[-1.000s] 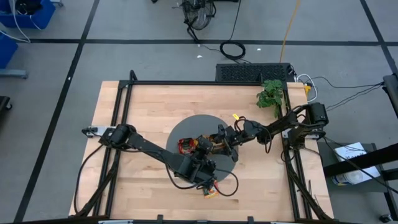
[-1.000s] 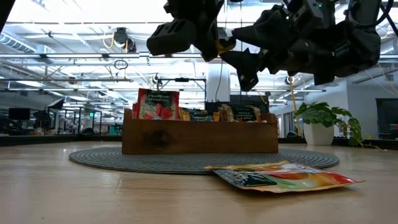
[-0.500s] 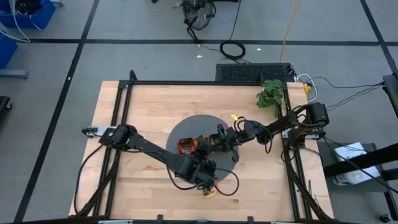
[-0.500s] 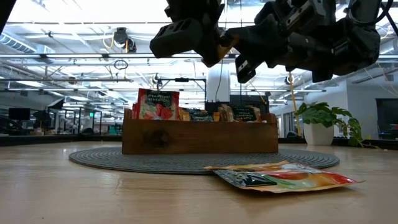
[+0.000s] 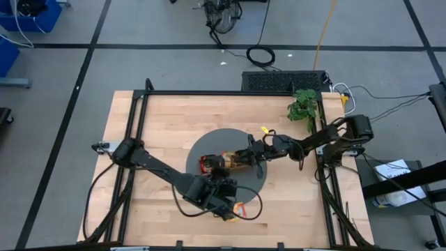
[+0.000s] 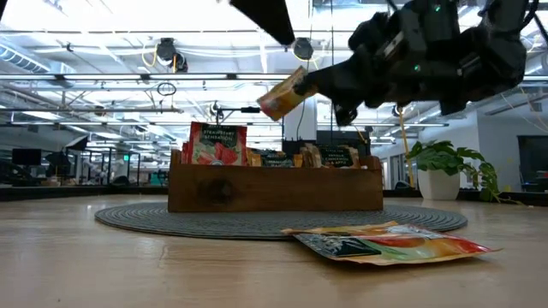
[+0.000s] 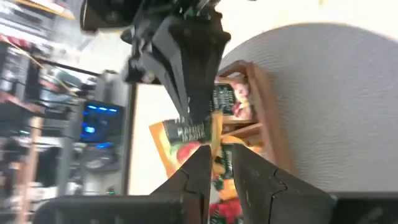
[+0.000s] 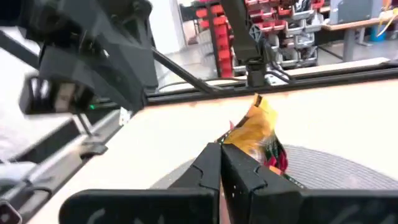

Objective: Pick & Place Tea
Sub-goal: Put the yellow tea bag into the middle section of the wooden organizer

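Note:
An orange-yellow tea packet hangs in the air above the brown wooden tray, with my right gripper shut on it. The right wrist view shows the same packet sticking out past the shut fingers. My left gripper stands a little open, higher and nearer the table's front, apart from the packet and pointing at the tray. Red and dark-printed packets stand upright in the tray. A loose packet lies flat on the table in front of the mat. My right gripper pinches the orange-yellow packet by its edge nearest the arm between its two fingers. The fingers come about level from the table's right side. The packet juts out beyond the fingertips, tilted with its free corner up, clear of the tray below.
The tray sits on a round grey mat at the table's middle. A potted plant stands at the far right corner. Bare wood lies to the left and along the front of the table.
My right gripper has shut on the orange-yellow packet that my left gripper held up to it. My left gripper has let go, rolled, and drawn up and back toward the table's near edge. The packet stays with the right gripper above the tray.

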Available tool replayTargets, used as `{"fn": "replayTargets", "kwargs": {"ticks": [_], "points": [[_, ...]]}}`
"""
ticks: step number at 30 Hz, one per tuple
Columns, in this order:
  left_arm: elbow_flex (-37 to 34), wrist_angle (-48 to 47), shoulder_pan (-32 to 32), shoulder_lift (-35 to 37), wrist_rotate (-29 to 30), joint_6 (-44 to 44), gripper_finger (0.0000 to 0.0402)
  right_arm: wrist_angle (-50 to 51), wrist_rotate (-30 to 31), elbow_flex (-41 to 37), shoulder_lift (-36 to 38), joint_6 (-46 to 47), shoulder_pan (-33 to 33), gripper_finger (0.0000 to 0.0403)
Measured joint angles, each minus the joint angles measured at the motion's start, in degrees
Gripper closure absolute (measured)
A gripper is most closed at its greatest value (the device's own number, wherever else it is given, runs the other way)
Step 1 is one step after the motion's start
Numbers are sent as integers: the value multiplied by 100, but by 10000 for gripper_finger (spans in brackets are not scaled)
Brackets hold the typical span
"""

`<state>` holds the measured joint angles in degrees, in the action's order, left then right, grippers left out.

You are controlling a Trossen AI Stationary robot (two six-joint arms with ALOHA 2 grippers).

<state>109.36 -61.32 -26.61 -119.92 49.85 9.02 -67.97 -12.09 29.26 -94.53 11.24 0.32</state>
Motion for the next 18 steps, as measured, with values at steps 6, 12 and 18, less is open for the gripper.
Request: {"fn": "replayTargets", "kwargs": {"ticks": [6,12,18], "points": [[-2,6,-228,422,-260,466,329,1780,490,154,800,-427,2,403],[-4,-74,-480,683,-160,504,328,5950,593,1631,1452,-1063,194,403],[-399,-104,-751,946,348,731,328,8145,-572,3174,1296,-1762,199,403]]}}
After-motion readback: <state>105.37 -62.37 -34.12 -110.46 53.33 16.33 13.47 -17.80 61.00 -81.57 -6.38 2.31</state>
